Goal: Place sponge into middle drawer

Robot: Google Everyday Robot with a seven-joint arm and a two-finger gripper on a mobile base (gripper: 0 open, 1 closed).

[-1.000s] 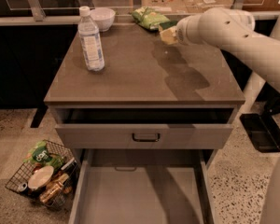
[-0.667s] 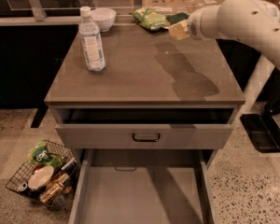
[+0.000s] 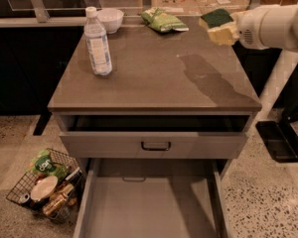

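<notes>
The sponge (image 3: 217,25), dark green on top and pale yellow below, hangs in the air above the counter's back right corner. My gripper (image 3: 229,29) at the end of the white arm (image 3: 270,26) is shut on it from the right. The middle drawer (image 3: 149,205), a wide grey box with a plain pale floor, is pulled far out at the bottom of the cabinet, well below and to the left of the sponge. Above it the drawer with a grey front and a black loop handle (image 3: 155,146) stands slightly out.
On the brown counter (image 3: 154,73) stand a water bottle (image 3: 98,41), a white bowl (image 3: 111,19) and a light-green snack bag (image 3: 164,20). A wire basket (image 3: 47,185) of items sits on the floor at the left. A black base (image 3: 280,140) stands at the right.
The arm has carried the sponge to the right, from over the counter's back middle to its back right corner, and a little higher.
</notes>
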